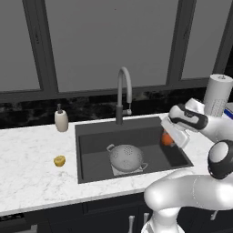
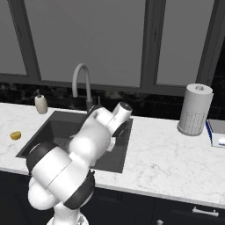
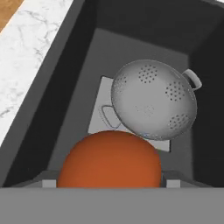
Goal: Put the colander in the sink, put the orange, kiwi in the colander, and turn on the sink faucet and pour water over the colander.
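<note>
My tool point(image 1: 169, 138) is clamped on the orange point(image 1: 167, 139), over the sink's point(image 1: 86, 175) right end. The colander point(image 1: 126, 157) sits upright on the sink floor, toward 9 o'clock and lower in the left base view. I judge carry left, then drop. Orange: round, smooth, red-orange. The kiwi point(image 1: 59, 160) waits on the desk point(image 1: 32, 182).

My arm over the sink, seen from the right

My white arm point(image 2: 74, 154) rises in front of the dark sink point(image 2: 52, 125) and hides much of it. The grey faucet point(image 2: 81, 83) arches behind, the cream soap bottle point(image 2: 41, 103) to its left. The kiwi point(image 2: 16, 135) lies on the marble counter point(image 2: 167, 154) left of the sink. A paper towel roll point(image 2: 194, 110) stands far right.
</note>
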